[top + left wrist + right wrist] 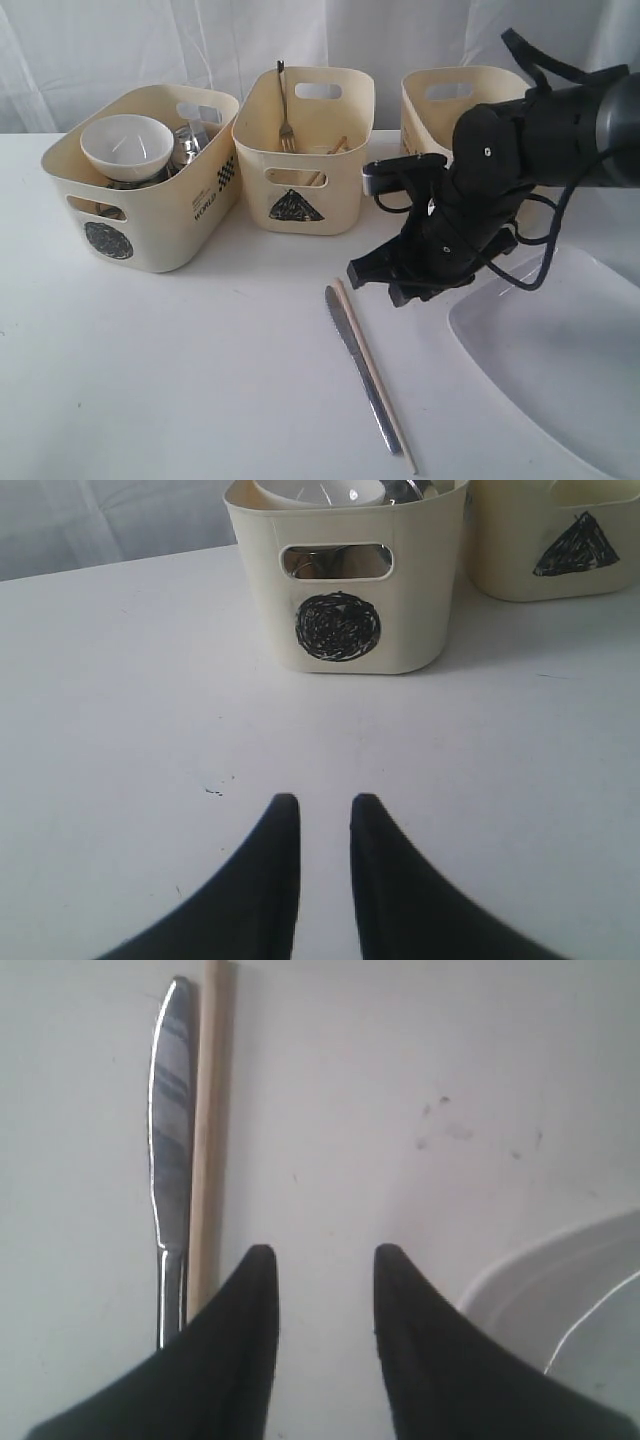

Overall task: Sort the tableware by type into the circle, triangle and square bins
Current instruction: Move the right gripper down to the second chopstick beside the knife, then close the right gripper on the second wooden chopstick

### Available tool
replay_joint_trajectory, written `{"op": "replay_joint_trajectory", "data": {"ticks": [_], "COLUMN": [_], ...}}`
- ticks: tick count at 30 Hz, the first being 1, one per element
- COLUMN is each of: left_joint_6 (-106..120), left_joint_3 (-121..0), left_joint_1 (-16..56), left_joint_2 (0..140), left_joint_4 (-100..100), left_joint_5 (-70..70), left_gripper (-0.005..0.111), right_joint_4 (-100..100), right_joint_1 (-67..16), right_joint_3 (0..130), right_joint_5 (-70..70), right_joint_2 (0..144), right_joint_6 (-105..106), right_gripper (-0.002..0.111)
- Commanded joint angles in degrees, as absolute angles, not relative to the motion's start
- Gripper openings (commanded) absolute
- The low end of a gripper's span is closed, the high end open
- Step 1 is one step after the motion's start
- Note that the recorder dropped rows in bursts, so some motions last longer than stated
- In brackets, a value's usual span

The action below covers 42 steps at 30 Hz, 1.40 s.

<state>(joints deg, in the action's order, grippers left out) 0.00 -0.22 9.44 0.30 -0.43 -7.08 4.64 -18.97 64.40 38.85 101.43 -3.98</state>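
The right gripper (378,282) hung low over the table, jaws moderately apart and holding nothing. In its wrist view the knife (170,1140) and a chopstick (208,1130) lay just to one side of its fingers, not between them. The arm probably needed a small sideways shift before closing.

In the exterior view these two pieces lay at about 6 o'clock on the table. They were side by side and touching or nearly so, which would make it awkward to pinch one alone. The plate (540,340) sat at 4 o'clock, partly under the arm. It was likely left until last as the bulkiest item.

The circle bin (150,230) at 10 o'clock held the white bowl (127,145) and steel vessels beside it. The triangle bin (340,200) at 12 o'clock held the fork (284,110), leaning upright. So cutlery evidently belonged there. A third bin (430,110) stood at 1 o'clock, its mark hidden by the arm.

The left gripper (325,802) faced the circle bin with jaws narrowly apart and empty, seemingly parked clear.
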Motion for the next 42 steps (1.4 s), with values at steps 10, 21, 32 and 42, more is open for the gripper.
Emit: {"op": "replay_joint_trajectory", "data": {"ticks": [10,21,32,42], "left_joint_6": [-0.41,-0.41,-0.41,-0.41], "left_joint_3": [0.00,0.00,0.00,0.00], "left_joint_1": [9.30,9.30,9.30,9.30], "left_joint_2": [0.00,0.00,0.00,0.00], "left_joint_4": [-0.52,-0.52,-0.52,-0.52], "left_joint_5": [-7.31,-7.31,-7.31,-7.31], "left_gripper": [0.025,0.025,0.025,0.025], "right_joint_4": [9.18,10.47,10.47,9.29], "right_joint_1": [-18.97,-22.00,-25.91,-27.38], "right_joint_3": [59.55,56.50,56.50,56.50], "right_joint_5": [39.22,38.38,36.78,34.25], "right_joint_2": [99.90,98.95,98.90,99.21], "right_joint_6": [-4.27,0.00,1.25,1.25], "right_gripper": [0.031,0.031,0.031,0.031]}}
